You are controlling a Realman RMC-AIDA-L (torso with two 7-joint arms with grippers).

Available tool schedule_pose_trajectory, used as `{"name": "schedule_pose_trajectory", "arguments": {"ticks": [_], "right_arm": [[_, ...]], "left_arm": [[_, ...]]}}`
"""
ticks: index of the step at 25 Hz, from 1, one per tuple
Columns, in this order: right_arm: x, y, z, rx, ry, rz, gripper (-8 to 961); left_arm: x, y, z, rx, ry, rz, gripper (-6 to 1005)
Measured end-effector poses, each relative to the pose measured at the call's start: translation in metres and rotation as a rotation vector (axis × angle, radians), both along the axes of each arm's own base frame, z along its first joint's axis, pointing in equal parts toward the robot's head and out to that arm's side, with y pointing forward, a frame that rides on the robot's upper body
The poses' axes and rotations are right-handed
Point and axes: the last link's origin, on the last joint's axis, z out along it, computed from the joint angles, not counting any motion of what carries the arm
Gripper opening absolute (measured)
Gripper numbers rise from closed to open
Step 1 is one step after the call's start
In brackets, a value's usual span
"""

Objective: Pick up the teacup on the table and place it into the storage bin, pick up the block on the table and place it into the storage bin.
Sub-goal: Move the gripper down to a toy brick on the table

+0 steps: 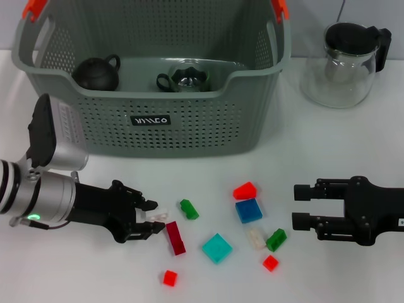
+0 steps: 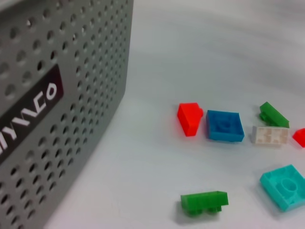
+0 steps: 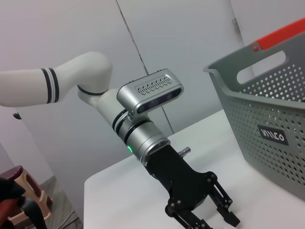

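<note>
The left gripper (image 1: pixel 153 221) lies low over the white surface (image 1: pixel 95 278), its fingers (image 1: pixel 149 204) set narrowly around a small white block (image 1: pixel 156 214), which they do not yet grip. Just beyond the fingertips lies a dark red block (image 1: pixel 175 238), with a green block (image 1: pixel 188 209) a little farther off.

The bin (image 1: pixel 189 126) stands well behind the fingers, a dark teapot (image 1: pixel 96 73) and a glass teacup (image 1: pixel 185 78) inside it.

The right gripper (image 1: pixel 303 207) hovers at the opposite side, fingers (image 1: pixel 308 222) wide and empty. Between the two grippers lie a red wedge (image 1: pixel 245 190), a blue block (image 1: pixel 249 210), a teal block (image 1: pixel 216 247), another white block (image 1: pixel 255 238), another green one (image 1: pixel 276 239) and two small red cubes (image 1: pixel 270 262).

A glass pot (image 1: pixel 344 63) stands beside the bin.
</note>
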Motion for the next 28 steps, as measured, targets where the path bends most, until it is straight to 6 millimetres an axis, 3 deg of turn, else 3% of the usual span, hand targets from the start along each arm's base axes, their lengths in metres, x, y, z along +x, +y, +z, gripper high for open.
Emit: {"name": "schedule_pose_trajectory", "arguments": {"ticks": [16,28], "right_arm": [[-0.0002,0.0003,0.0004,0.001,0.000,0.001,653],[-0.0001,0.0004,0.0006,0.001,-0.001,0.002,653]], "left_arm": [[-0.0037,0.0036,-0.0035,0.034,0.000,0.045,430],[-0.0035,0.0056,-0.0027,0.036,0.002,0.070,275]]}}
